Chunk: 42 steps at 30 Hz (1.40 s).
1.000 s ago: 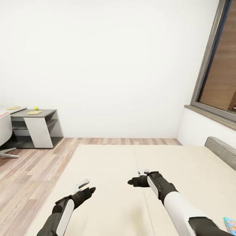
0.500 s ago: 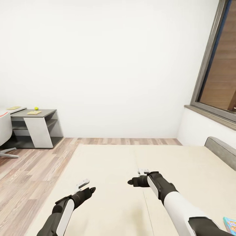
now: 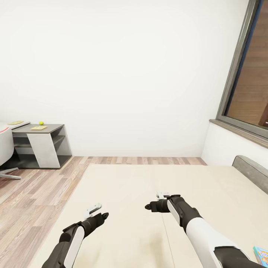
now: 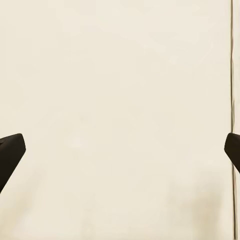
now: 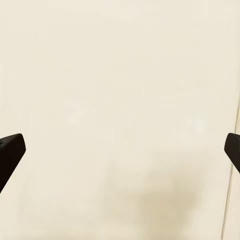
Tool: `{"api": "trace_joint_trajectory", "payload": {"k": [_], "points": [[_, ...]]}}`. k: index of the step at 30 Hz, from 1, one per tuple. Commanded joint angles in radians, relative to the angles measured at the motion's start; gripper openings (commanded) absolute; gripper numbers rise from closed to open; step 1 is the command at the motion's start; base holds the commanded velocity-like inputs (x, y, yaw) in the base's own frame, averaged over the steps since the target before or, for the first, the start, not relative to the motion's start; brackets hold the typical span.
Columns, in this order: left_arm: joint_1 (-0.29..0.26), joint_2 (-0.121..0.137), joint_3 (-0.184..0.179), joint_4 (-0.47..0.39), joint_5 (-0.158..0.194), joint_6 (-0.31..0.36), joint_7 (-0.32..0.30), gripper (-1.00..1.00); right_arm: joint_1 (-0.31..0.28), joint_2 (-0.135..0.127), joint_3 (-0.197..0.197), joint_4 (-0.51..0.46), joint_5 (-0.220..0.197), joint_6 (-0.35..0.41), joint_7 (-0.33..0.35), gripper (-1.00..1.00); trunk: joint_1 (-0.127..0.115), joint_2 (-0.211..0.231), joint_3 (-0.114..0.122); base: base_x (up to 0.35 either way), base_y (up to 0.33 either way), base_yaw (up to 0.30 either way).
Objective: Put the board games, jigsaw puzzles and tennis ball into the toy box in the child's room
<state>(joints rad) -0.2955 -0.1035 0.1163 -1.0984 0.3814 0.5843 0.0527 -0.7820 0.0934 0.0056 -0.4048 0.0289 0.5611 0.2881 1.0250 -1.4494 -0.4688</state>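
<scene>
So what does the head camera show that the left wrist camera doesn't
Head view alone: the table with the tennis ball and two jigsaw puzzles on it, a chair, the window, the wood floor, the corner of a blue board game on the bed, and the left gripper and right gripper.

Left wrist view alone: that gripper's dark fingertips close up, jaws wide apart, nothing between.

Both: the beige bed and its seam.
</scene>
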Motion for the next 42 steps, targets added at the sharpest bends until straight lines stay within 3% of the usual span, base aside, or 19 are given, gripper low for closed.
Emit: {"api": "trace_joint_trajectory", "payload": {"k": [1,10,31,42], "points": [[-0.001,-0.001,0.002,-0.001,0.010,0.006,0.006,1.00,0.000,0.000,0.001,-0.002,0.003,0.005,0.003,1.00,0.000,-0.001,-0.001,0.000,-0.005,0.000],[-0.001,-0.001,0.002,-0.001,0.010,0.006,0.006,1.00,0.000,0.000,0.001,-0.002,0.003,0.005,0.003,1.00,0.000,-0.001,-0.001,0.000,-0.069,0.000],[-0.001,-0.001,0.003,-0.001,0.010,0.006,0.006,1.00,0.000,-0.002,0.001,-0.002,0.003,0.005,0.003,1.00,0.000,-0.001,-0.001,0.000,-0.205,0.000],[-0.001,-0.001,0.003,-0.001,0.010,0.006,0.006,1.00,0.000,-0.019,0.001,-0.002,0.002,0.006,0.006,1.00,0.000,-0.001,-0.001,0.000,-0.057,0.000]]}}
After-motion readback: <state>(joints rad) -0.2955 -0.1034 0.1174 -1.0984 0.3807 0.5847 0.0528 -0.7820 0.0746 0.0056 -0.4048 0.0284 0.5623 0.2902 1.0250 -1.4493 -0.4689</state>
